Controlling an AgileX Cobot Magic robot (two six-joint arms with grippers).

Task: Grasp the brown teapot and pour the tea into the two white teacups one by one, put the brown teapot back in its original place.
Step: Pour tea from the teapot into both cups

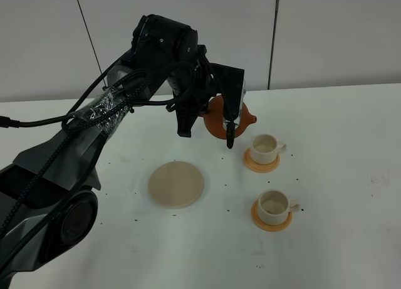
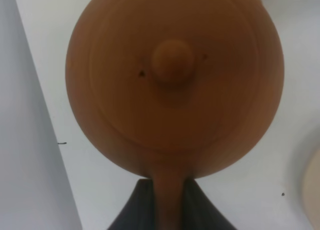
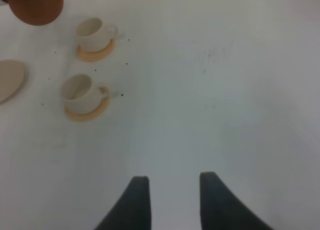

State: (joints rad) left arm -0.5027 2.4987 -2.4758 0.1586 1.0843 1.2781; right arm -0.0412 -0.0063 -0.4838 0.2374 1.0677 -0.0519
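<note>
1. Currently held aloft: the brown teapot, terracotta-orange with its knobbed lid seated. It is carried clear of the table, with its spout turned toward the farther teacup.
2. Left gripper: its jaws are closed narrowly on the teapot's loop handle, which is seen pinched between two dark fingers in the left wrist view.
3. Right gripper: its jaws are spread apart with nothing between them, and it is held over bare table well away from the crockery.
4. Farther white teacup: upright, seated on a tan-orange coaster. It is located just beside and below the teapot's spout, not touching it. Its interior is seen as pale.
5. Nearer white teacup: upright on a second coaster, with its handle turned to the right of the exterior view. It is placed in front of the farther cup and apart from it.
6. Beige trivet: a round flat disc lying bare on the table, left of both cups and in front of the lifted teapot.
7. Tea: whether any is contained in either cup cannot be told.
8. Small dark specks: scattered across the white tabletop around the trivet and the cups.
</note>
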